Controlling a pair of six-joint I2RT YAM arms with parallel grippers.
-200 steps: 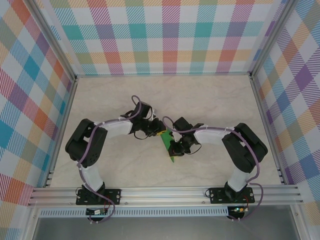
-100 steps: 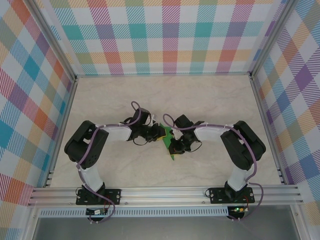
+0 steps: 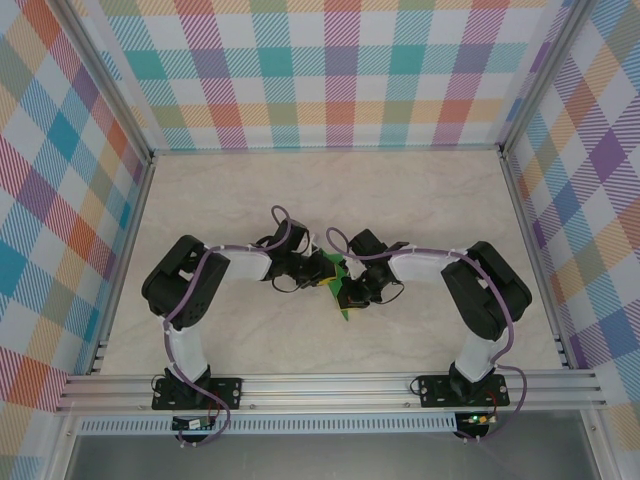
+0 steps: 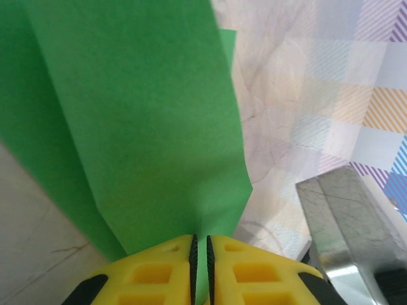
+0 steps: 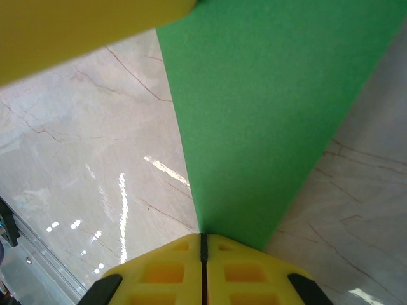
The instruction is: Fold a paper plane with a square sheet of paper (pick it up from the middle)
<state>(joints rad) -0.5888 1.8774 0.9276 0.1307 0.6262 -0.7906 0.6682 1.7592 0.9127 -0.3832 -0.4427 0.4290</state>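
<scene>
Green paper point(image 4: 140, 127), already creased into narrow layers, is pinched by the left gripper point(image 4: 200, 249) and the right gripper point(image 5: 203, 240); final wing folds probably remain.

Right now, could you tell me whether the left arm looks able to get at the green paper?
Probably yes: the left gripper appears closed on the green paper, with nothing blocking it. The right gripper pinches it too.
</scene>
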